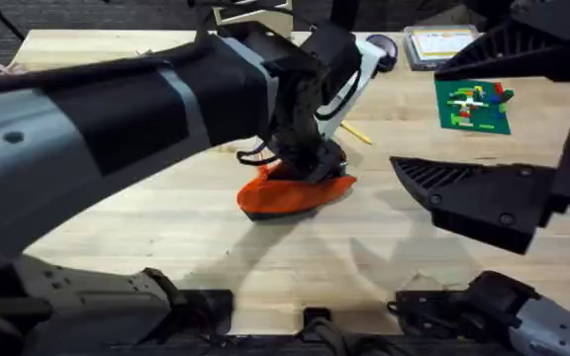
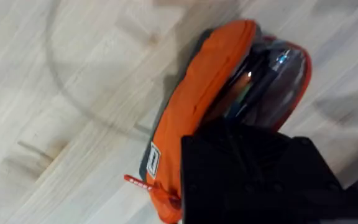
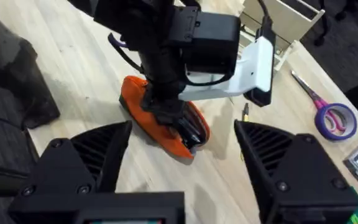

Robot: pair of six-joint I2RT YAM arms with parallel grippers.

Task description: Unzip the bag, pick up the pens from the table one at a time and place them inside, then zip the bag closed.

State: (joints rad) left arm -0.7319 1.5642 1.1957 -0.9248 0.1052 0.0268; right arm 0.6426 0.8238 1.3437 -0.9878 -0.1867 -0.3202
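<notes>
Left arm's jaws buried against the orange bag (image 1: 290,195), their spread unreadable; yellow pen (image 1: 356,133) mostly covered by the arm; scissors (image 3: 328,112) in plain sight in the right wrist view; bag's contents a blurred glint.

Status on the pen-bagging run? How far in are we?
Done: the bag is unzipped, its mouth gaping in the left wrist view. In hand: the left hand is down at the opening; something dark and glossy lies inside, possibly the black pen. Left: the yellow pen lies on the table beyond the bag, then zipping. The right hand hovers open, empty.
</notes>
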